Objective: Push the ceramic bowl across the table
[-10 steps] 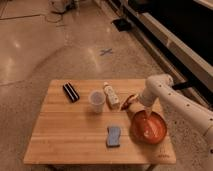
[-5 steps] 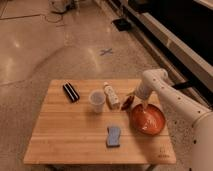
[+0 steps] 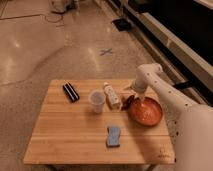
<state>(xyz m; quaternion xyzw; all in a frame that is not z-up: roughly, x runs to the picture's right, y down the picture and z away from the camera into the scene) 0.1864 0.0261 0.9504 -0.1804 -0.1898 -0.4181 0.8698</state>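
Note:
The orange-red ceramic bowl (image 3: 146, 111) sits on the right side of the light wooden table (image 3: 75, 131), near its right edge. My white arm comes in from the lower right and bends down over the table. The gripper (image 3: 135, 101) is at the bowl's far rim, touching or just inside it. A small reddish-brown spoon-like piece (image 3: 127, 103) lies right beside the gripper, left of the bowl.
A translucent plastic cup (image 3: 96, 101) and a lying bottle (image 3: 112, 95) stand just left of the bowl. A black flat object (image 3: 70, 92) is at the back left. A blue sponge (image 3: 114, 136) lies at the front middle. Shiny floor surrounds the table.
The bowl has slid toward the far edge of the table, and the gripper has moved with it in the same direction. The other items have not moved.

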